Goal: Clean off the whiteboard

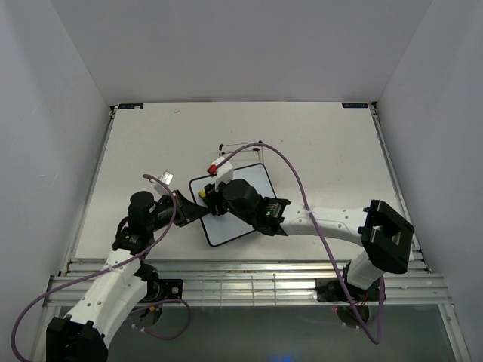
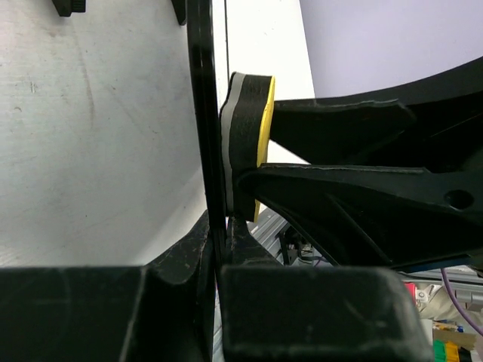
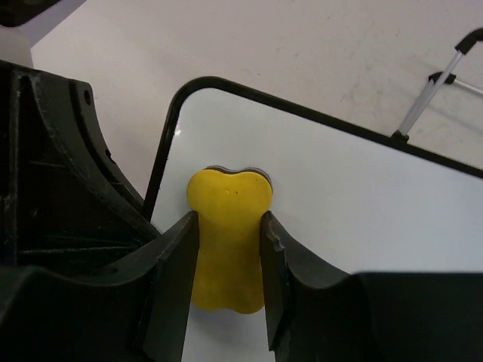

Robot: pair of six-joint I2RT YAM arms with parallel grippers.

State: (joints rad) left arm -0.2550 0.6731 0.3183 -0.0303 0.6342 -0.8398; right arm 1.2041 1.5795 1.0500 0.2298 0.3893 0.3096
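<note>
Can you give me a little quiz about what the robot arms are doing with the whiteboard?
1. True or false: the right gripper is shut on the yellow eraser.
2. What does the left gripper grip? A) the edge of the whiteboard, B) the yellow eraser, C) nothing.
3. Fill in: the yellow eraser is held at the whiteboard near one rounded ____.
Key: 1 true; 2 A; 3 corner.

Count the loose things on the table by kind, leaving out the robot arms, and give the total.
whiteboard: 1
yellow eraser: 1
wire stand: 1
Total: 3
</note>
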